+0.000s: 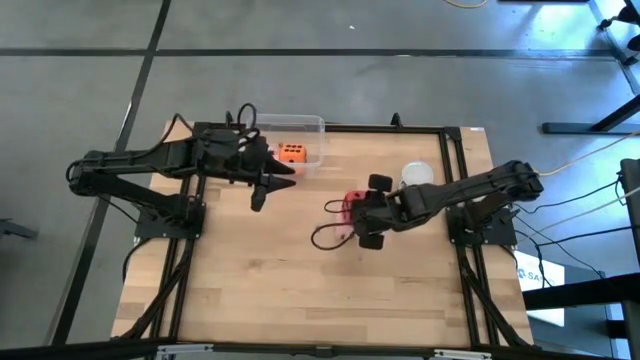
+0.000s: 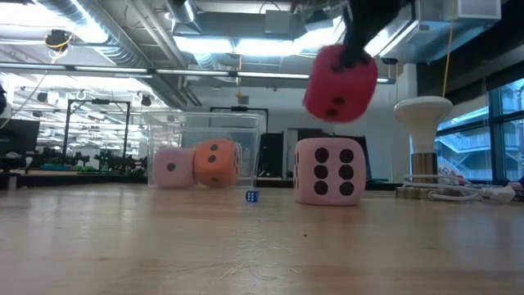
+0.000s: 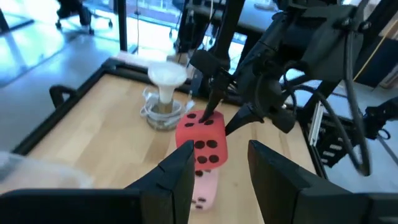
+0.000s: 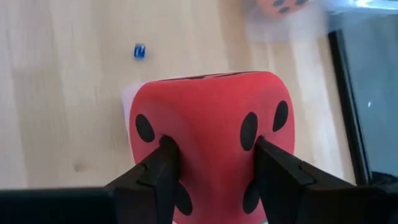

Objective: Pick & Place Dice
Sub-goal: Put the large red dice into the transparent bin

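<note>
A red die with dark pips [image 2: 340, 82] hangs above the table, with my right gripper [image 4: 214, 168] shut on it. Right beneath it a pale pink die [image 2: 329, 170] rests on the wood on one face. An orange die [image 1: 292, 152] and a pink die [image 2: 173, 168] sit inside the clear tub [image 1: 312, 126] at the far edge. My left gripper [image 1: 268, 188] hovers beside the tub, open, with nothing between its fingers [image 3: 180, 177]. It looks toward the red die [image 3: 202, 140]. My right gripper pinches the red die on two opposite faces [image 4: 186, 134] between its two fingers [image 4: 163, 168]. The soft faces are dented in where the fingers press. The fingers slant down from the table's right side. The die is tilted and lifted clear, above the pale pink die.
A white mushroom-shaped stand [image 2: 422, 123] with coiled cable at its foot is at the far right. A tiny blue cube [image 2: 251, 196] lies between the tub and the pale pink die. Dark cable loops [image 1: 325, 235] hang by my right gripper. Bare wood lies toward the near edge.
</note>
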